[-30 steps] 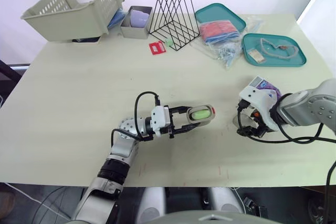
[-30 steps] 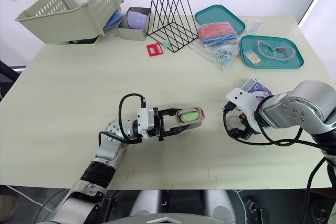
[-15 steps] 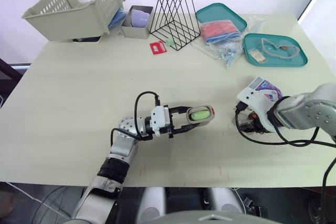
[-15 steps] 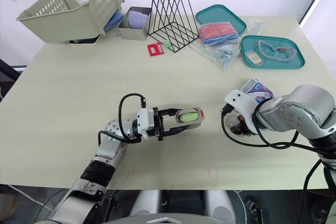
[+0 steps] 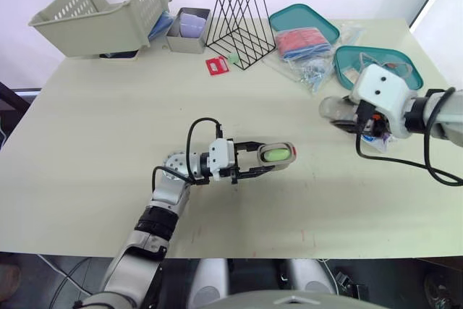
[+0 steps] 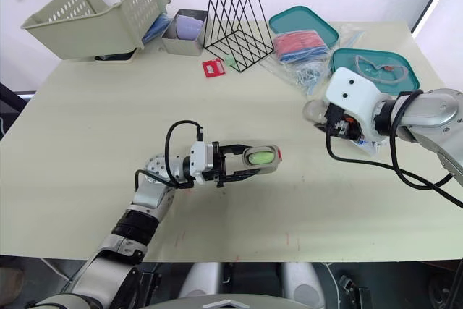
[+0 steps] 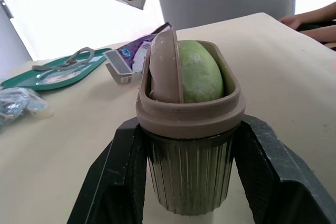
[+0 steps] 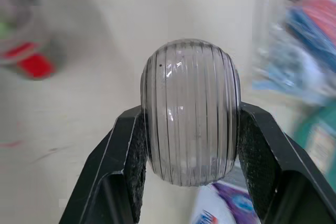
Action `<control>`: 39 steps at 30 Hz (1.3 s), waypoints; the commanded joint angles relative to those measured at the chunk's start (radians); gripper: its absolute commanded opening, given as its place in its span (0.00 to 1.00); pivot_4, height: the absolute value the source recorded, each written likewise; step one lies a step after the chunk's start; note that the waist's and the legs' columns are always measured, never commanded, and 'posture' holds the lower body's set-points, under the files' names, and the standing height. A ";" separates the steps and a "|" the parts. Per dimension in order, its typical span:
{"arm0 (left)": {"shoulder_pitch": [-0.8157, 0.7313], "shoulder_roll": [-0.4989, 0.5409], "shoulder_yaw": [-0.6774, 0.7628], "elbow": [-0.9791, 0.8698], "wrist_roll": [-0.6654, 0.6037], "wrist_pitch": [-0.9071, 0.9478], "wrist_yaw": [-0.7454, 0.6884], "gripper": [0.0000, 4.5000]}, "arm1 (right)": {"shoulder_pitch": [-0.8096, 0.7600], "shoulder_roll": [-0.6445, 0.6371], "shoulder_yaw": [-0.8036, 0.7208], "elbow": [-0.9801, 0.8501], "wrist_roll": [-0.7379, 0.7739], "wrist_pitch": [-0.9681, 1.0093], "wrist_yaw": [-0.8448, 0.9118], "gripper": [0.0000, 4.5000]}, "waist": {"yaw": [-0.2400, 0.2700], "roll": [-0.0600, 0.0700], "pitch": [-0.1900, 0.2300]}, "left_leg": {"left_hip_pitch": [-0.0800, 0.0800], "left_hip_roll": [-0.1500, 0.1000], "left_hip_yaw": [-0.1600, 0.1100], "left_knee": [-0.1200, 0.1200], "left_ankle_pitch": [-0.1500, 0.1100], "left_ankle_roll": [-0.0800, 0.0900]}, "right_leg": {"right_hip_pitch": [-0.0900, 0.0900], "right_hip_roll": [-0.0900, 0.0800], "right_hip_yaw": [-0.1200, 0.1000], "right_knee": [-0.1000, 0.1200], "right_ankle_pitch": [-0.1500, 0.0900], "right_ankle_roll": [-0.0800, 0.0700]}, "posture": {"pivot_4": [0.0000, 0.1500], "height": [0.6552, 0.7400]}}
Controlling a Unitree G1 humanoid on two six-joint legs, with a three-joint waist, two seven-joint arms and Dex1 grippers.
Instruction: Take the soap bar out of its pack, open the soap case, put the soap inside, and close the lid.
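The left gripper (image 7: pixel 190 182) is pinched on the two long sides of a dark ribbed soap case with a brown rim (image 7: pixel 189 116), holding it open side up over the middle of the pale table (image 5: pixel 108 128). The oval green soap bar (image 7: pixel 202 72) sits inside the case, beside a brown inner tray (image 7: pixel 164 66) that stands tilted against one wall. The right gripper (image 8: pixel 191 129) is clamped on the clear ribbed dome lid (image 8: pixel 191 108), one black finger on each side, and holds it above the table, well apart from the case and near the front teal tray (image 5: pixel 405 85). The purple and white soap pack (image 7: pixel 131 59) lies on the table under the right arm with its end flap open, between the case and that tray.
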 commanded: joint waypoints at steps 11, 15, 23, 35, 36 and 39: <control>-0.051 -0.065 -0.038 0.033 0.032 -0.003 -0.003 0.41 | -0.235 0.129 0.129 0.067 -0.148 -0.033 0.364 0.42 | 0.011 0.000 0.000 | -0.001 -0.001 -0.001 0.000 0.000 0.000 | 0.000 -0.001 -0.001 0.000 0.001 -0.001 | 1.00 1.00; -0.070 -0.074 -0.044 0.070 0.071 -0.028 0.028 0.41 | -0.269 0.113 0.203 0.033 -0.228 0.001 0.423 0.42 | 0.011 0.000 0.000 | 0.000 -0.001 -0.001 0.000 0.000 0.000 | 0.000 0.000 -0.001 0.001 0.001 -0.001 | 1.00 1.00; -0.084 -0.109 -0.063 0.107 0.111 -0.052 0.060 0.41 | -0.373 0.189 0.257 0.046 -0.260 0.144 0.460 0.42 | 0.012 0.000 0.000 | 0.000 -0.001 -0.002 0.002 0.000 0.000 | 0.001 0.000 -0.002 0.001 0.001 -0.001 | 1.00 1.00; -0.105 -0.128 -0.073 0.162 0.152 -0.083 0.107 0.41 | -0.353 0.193 0.317 0.002 -0.337 0.113 0.505 0.42 | 0.028 0.000 0.000 | 0.000 -0.001 -0.002 0.004 0.000 0.000 | 0.001 -0.001 -0.002 0.002 0.001 -0.001 | 1.00 1.00; -0.105 -0.128 -0.075 0.163 0.153 -0.085 0.110 0.41 | -0.351 0.192 0.324 0.001 -0.346 0.106 0.509 0.42 | 0.028 0.000 0.000 | 0.000 -0.001 -0.002 0.004 0.000 0.000 | 0.001 -0.001 -0.002 0.002 0.001 -0.001 | 1.00 1.00; -0.105 -0.127 -0.082 0.163 0.164 -0.089 0.121 0.41 | -0.350 0.192 0.345 -0.003 -0.372 0.097 0.526 0.42 | 0.028 0.000 0.000 | 0.000 -0.001 -0.002 0.004 0.000 0.000 | 0.002 -0.001 -0.002 0.002 0.001 -0.001 | 1.00 1.00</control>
